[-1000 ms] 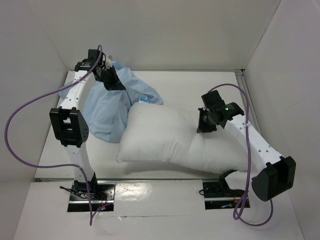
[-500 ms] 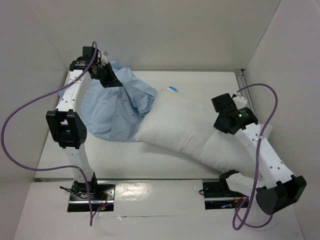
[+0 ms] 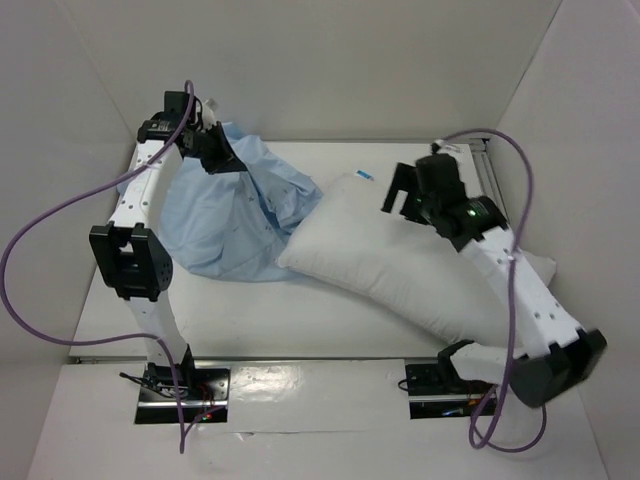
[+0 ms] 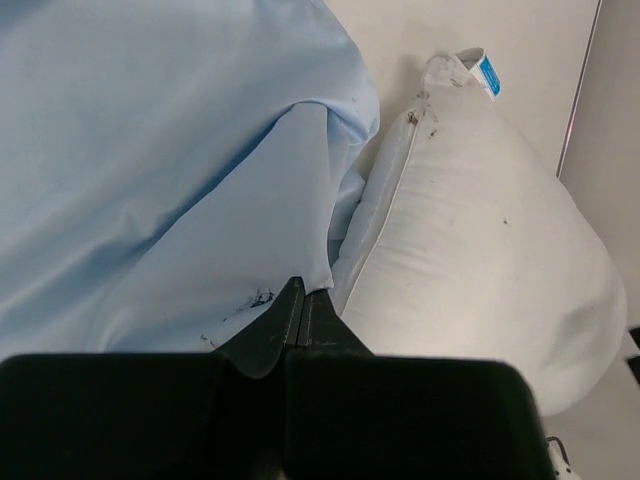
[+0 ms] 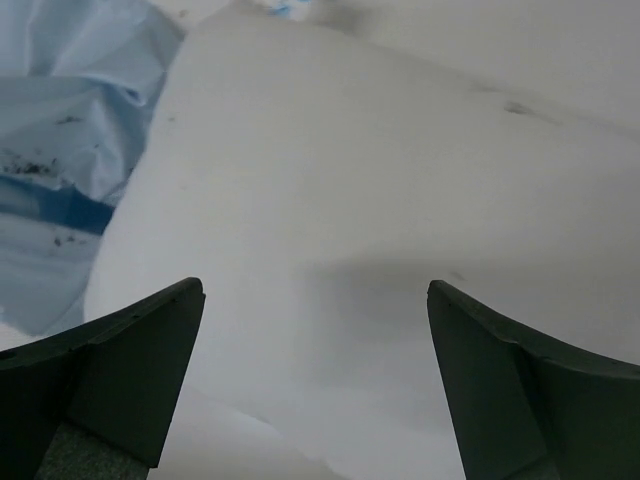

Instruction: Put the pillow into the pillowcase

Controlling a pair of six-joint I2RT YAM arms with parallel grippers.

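The white pillow (image 3: pixel 400 265) lies slantwise from the table's middle to the near right. Its upper left end, with a small blue tag (image 4: pixel 483 72), rests against the wrinkled light blue pillowcase (image 3: pixel 225 225). My left gripper (image 3: pixel 213 150) is at the far left, shut on a lifted edge of the pillowcase (image 4: pixel 150 150), right beside the pillow (image 4: pixel 480 250). My right gripper (image 3: pixel 398 190) hovers open over the pillow's far end. Only the pillow (image 5: pixel 360 190) shows between its fingers (image 5: pixel 150 350), untouched. The pillowcase (image 5: pixel 60 110) shows at the upper left there.
White walls close in the table on the left, back and right. A metal rail (image 3: pixel 487 165) runs along the right edge. Purple cables (image 3: pixel 40 230) loop off both arms. The arm bases (image 3: pixel 180 385) stand at the near edge.
The pillow slid right but still touches the pillowcase. My right gripper then let go of it, opened wide and rose toward the pillow's far end. The left gripper kept its hold.
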